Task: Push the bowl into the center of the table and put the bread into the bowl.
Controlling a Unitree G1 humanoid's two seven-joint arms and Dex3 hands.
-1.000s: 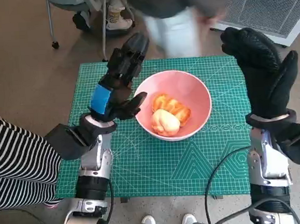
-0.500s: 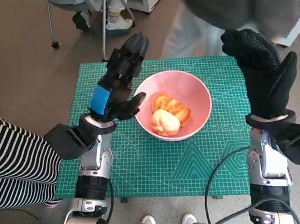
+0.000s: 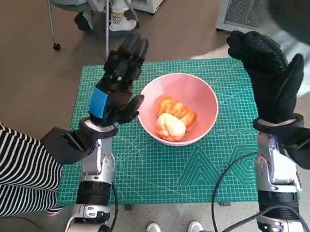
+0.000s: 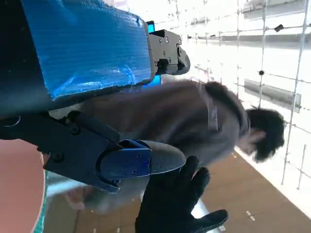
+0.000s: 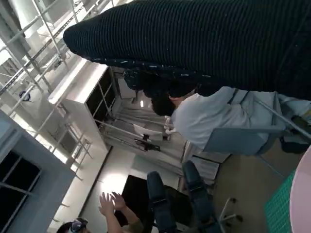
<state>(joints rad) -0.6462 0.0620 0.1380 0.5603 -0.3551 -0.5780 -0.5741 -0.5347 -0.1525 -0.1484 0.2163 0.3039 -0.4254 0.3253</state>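
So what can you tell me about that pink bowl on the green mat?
The round pink bowl looks smooth and glossy, maybe plastic or ceramic. It stands upright near the middle of the green gridded cutting mat and holds golden-brown bread, one darker ridged part and one paler rounded part. The blue-taped black left hand is raised close beside its rim; contact cannot be judged. The black-gloved right hand stands apart on the other side.

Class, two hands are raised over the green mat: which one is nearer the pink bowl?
The left hand, the black one with blue tape; its thumb nearly reaches the rim of the pink bowl. The gloved right hand stands clear, toward the green mat's edge.
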